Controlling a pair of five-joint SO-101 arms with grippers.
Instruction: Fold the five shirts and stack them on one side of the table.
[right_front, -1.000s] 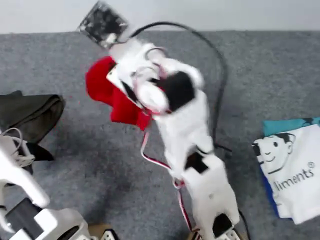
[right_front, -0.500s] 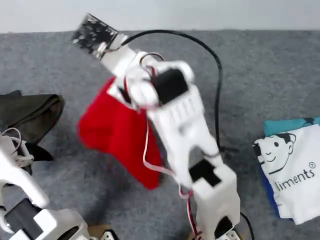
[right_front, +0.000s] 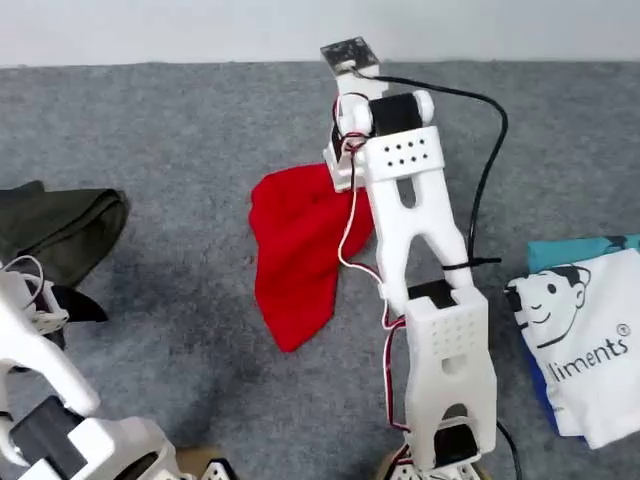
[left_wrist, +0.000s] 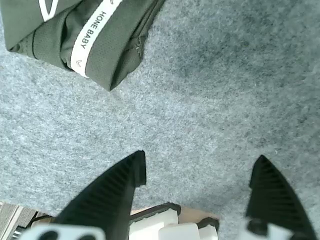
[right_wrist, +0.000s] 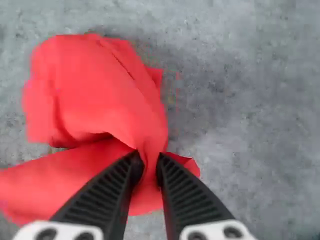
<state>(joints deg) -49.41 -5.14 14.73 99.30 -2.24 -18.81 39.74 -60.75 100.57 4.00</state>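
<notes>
Since the red shirt (right_front: 295, 255) is pinched at a single bunched point, spreading it turns on how the loose cloth lies from that pinch. In the right wrist view the right jaws are clamped together on a gathered fold of the red shirt (right_wrist: 95, 100), with the rest of the fabric crumpled beyond the tips. From above, the pinch sits at the shirt's far end, near the middle of the tabletop (right_front: 180, 130). The cloth trails from there toward the near edge, narrowing to a point, so its long axis runs far to near. I cannot tell whether that lower end rests on the tabletop or hangs just clear of it.

The right arm (right_front: 410, 230) stretches just beside the shirt, so the free end lies between the two arms' bases. The left arm (right_front: 40, 360) is at the near left corner, well apart from the red cloth. The left jaws stand wide apart over bare tabletop (left_wrist: 225, 90), near the folded dark green shirt (left_wrist: 85, 35), which the high view places at the left edge. At the opposite edge a white printed shirt (right_front: 590, 340) lies folded on a teal shirt (right_front: 570, 250).

In my judgement the shirt must be laid out flat along that axis first, and the trailing end is the part the left jaws would have to reach.
</notes>
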